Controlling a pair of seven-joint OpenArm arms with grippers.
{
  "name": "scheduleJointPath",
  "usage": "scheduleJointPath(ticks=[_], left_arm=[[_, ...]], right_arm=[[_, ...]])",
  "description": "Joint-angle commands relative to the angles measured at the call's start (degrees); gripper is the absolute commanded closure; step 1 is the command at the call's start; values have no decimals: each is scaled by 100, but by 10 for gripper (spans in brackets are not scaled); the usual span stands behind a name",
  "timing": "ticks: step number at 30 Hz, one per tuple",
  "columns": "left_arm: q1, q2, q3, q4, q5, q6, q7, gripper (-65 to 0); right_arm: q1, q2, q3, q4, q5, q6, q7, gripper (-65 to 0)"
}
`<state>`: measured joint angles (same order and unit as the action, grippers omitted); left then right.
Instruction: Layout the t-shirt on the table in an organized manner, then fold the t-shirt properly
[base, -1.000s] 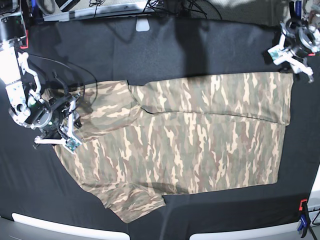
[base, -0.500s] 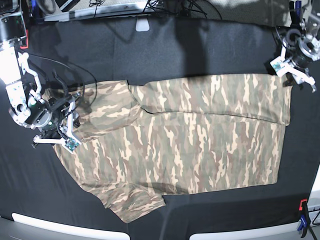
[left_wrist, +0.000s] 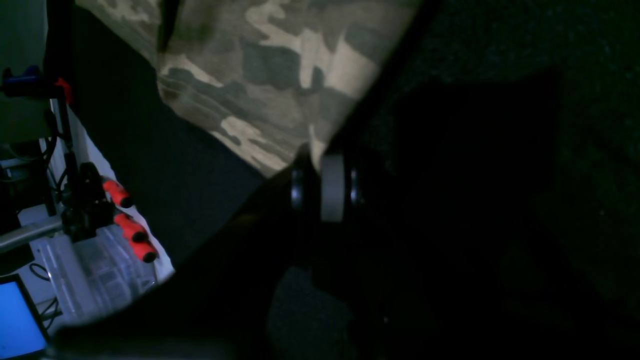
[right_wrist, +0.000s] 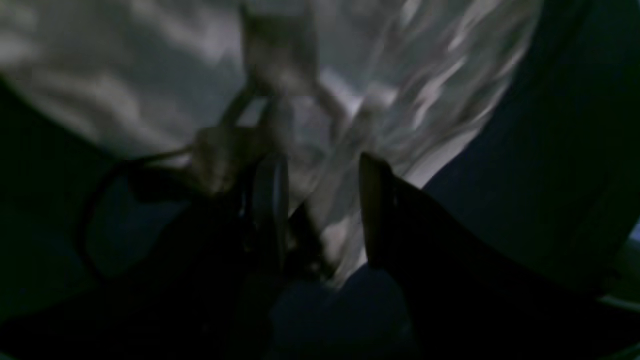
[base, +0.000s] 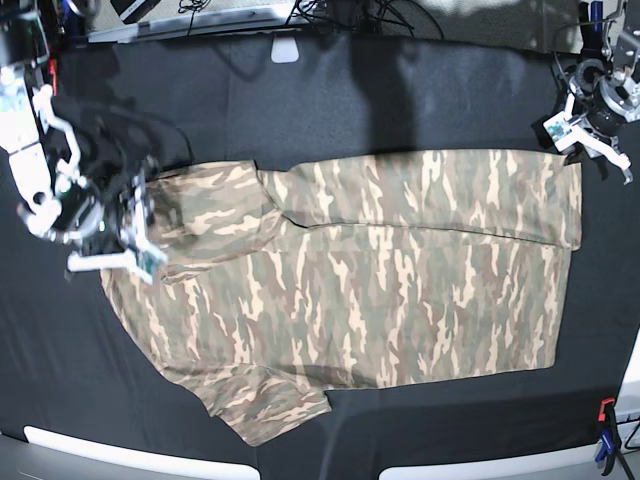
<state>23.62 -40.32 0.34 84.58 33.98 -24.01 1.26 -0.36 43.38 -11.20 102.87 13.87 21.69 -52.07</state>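
Note:
The camouflage t-shirt (base: 380, 270) lies spread across the black table (base: 330, 110), its far edge folded over toward the middle. My left gripper (base: 592, 150) is at the shirt's far right corner. In the left wrist view that gripper (left_wrist: 317, 170) is shut, and the tip of the t-shirt (left_wrist: 260, 65) corner runs in between its pads. My right gripper (base: 135, 250) is at the shirt's left end by the sleeve. The right wrist view is blurred. There the right gripper (right_wrist: 322, 195) has its fingers apart, and the fabric of the t-shirt (right_wrist: 150, 65) lies between and behind them.
A red-and-blue clamp (base: 605, 435) grips the table's near right edge, and its red handles (left_wrist: 125, 220) show in the left wrist view. White rim strips (base: 130, 455) line the near edge. A small white object (base: 285, 50) and cables sit at the far edge.
My left gripper has shut at the shirt's far right corner. The right arm has shifted a little, and the shirt's left edge has slid slightly left with it.

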Motion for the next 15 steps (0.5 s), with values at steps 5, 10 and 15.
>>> scheduleJointPath(ticks=[5, 10, 15], left_arm=[[17, -81, -22, 15, 52, -63, 37, 0], [20, -81, -22, 15, 52, -63, 37, 0], [17, -81, -22, 15, 52, -61, 37, 0]], right_arm=[[-177, 308, 57, 63, -26, 264, 149, -227], [-621, 629, 17, 63, -575, 343, 625, -227], [-857, 1086, -446, 35, -1545, 264, 1126, -227]])
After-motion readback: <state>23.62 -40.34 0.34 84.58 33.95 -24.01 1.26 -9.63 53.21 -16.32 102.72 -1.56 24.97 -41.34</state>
